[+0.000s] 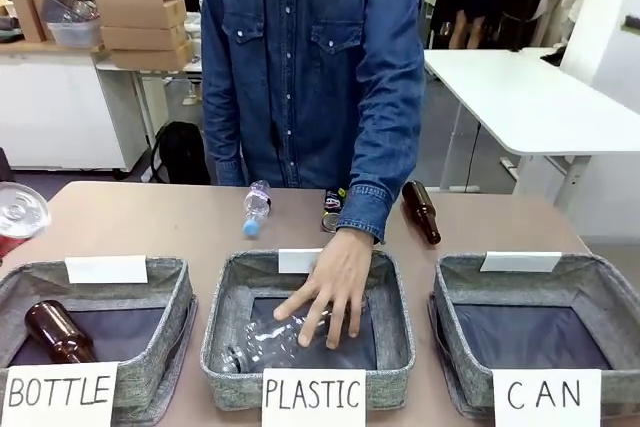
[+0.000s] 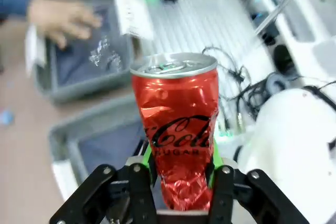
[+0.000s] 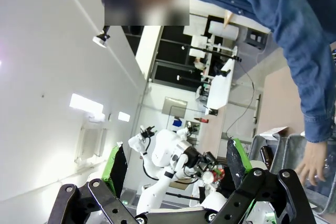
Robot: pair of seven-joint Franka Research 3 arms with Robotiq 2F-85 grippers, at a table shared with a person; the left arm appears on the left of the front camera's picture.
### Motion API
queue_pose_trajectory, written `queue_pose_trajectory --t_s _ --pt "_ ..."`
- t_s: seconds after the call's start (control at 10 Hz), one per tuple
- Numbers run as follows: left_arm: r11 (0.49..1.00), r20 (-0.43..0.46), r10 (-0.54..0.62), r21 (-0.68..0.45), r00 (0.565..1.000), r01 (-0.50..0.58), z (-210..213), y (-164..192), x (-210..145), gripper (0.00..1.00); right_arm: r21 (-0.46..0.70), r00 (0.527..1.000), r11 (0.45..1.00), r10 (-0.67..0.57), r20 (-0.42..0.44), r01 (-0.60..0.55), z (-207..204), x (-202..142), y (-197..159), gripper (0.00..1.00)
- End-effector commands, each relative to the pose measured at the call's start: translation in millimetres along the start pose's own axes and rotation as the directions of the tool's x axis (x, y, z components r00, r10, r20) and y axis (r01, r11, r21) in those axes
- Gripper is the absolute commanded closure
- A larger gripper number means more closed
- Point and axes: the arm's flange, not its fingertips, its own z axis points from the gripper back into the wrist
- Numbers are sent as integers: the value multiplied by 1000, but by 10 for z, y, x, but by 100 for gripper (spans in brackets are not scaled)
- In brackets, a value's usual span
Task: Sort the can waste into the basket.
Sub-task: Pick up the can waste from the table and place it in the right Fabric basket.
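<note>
Front view: three grey fabric baskets in a row along the near edge of a tan counter [image 1: 150,227], signed BOTTLE, PLASTIC and CAN from left to right. CAN basket [image 1: 447,307] at the right, dark base bare, no can inside. Red can [image 1: 18,213] at the far left edge of the picture, silver end toward the camera. Left wrist view: same red can [image 2: 178,129], dented, Coca-Cola print, upright and clamped low down between the green-padded fingers [image 2: 224,187] of the left gripper [image 2: 181,169]. Black can [image 1: 333,209] on the far side of the counter, just beside the person's denim cuff, between a clear plastic bottle [image 1: 257,207] and a brown glass bottle [image 1: 421,212]. Right wrist view: right gripper [image 3: 176,169] aimed up into the room, fingers [image 3: 116,169] spread wide, nothing between them. Progress, as judged: none of two cans delivered; red can in hand but well apart from its basket, at the opposite end of the row; black can not yet picked up. Also noted: person's hand [image 1: 330,292] inside the PLASTIC basket [image 1: 398,337], on a crumpled clear bottle [image 1: 265,342]; one brown bottle [image 1: 55,332] in the BOTTLE basket [image 1: 178,307]. Room: white table [image 1: 530,97], stacked cardboard boxes [image 1: 140,12], black backpack [image 1: 180,152] on the floor behind the person.
</note>
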Motion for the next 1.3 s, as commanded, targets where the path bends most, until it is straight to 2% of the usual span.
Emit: queue_pose_trajectory --t_s 0.0,0.1,0.6,0.7,0.8,0.9,1.0,1.1,1.2 --pt "999 132 -9 -46 991 16 52 84 -72 100 25 1000 1000 -3 5 3 -44 18 27 0" --pt "1000 0 0 0 1000 0 0 0 0 100 25 1000 1000 -3 5 3 -44 18 27 0" --pt "1000 0 0 0 1000 0 0 0 0 100 25 1000 1000 -3 5 3 -44 18 27 0" --pt "1000 15 14 -4 1000 -14 10 -6 8 59 2 1000 1000 0 -1 0 -1 0 0 0" --pt "998 92 18 65 996 -24 -144 82 258 59 -61 1000 998 2 25 0 47 15 -51 0" --pt "993 116 -101 73 988 93 -446 220 731 59 -102 999 995 10 45 -5 281 47 -31 0" --pt "976 93 -216 56 972 212 -737 343 1174 59 -160 994 986 69 84 -55 596 84 54 0" --pt "950 54 -311 43 949 309 -1135 567 1732 59 -230 986 969 123 115 -94 1096 106 198 0" --pt "927 -9 -372 43 928 372 -1485 805 2163 59 -288 982 954 130 134 -87 1524 60 306 0"
